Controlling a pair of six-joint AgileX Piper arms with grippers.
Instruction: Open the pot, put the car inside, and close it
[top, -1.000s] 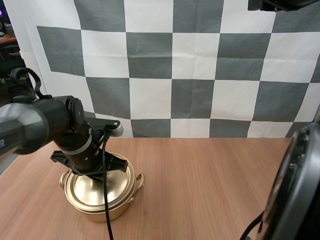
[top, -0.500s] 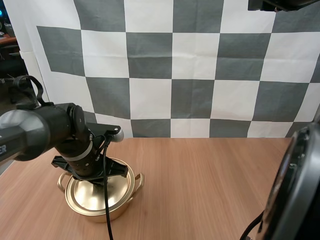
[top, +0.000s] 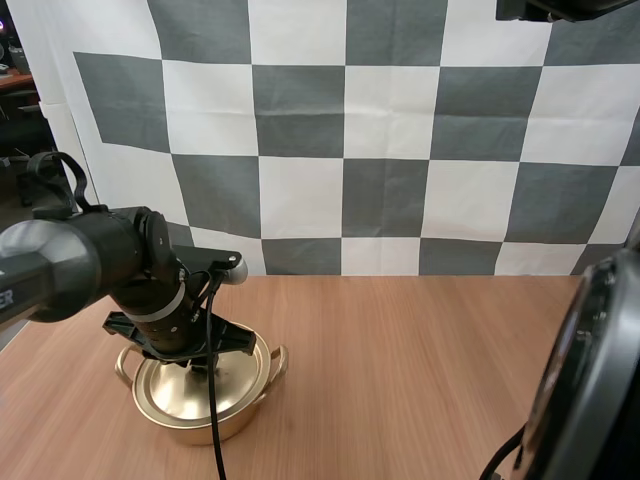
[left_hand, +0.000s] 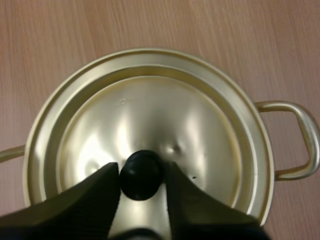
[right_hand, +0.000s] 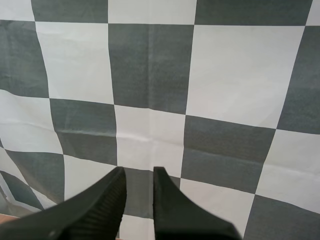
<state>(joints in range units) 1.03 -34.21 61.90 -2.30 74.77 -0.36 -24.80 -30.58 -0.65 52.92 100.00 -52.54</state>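
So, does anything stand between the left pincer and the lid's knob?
Nothing visible does. The left pincer is at the knob, one finger on each side of it, and the lid lies on the pot.

Pot (top: 200, 420) shiny gold all over, handles incl. Lid (left_hand: 150, 115) same gold w/ concentric rings, bright glare patches. Knob (left_hand: 141, 175) plain black. Table (top: 420, 370) lt brown wood grain. Left gripper (left_hand: 141, 171) black, ribbed; right gripper (right_hand: 139, 172) black too.
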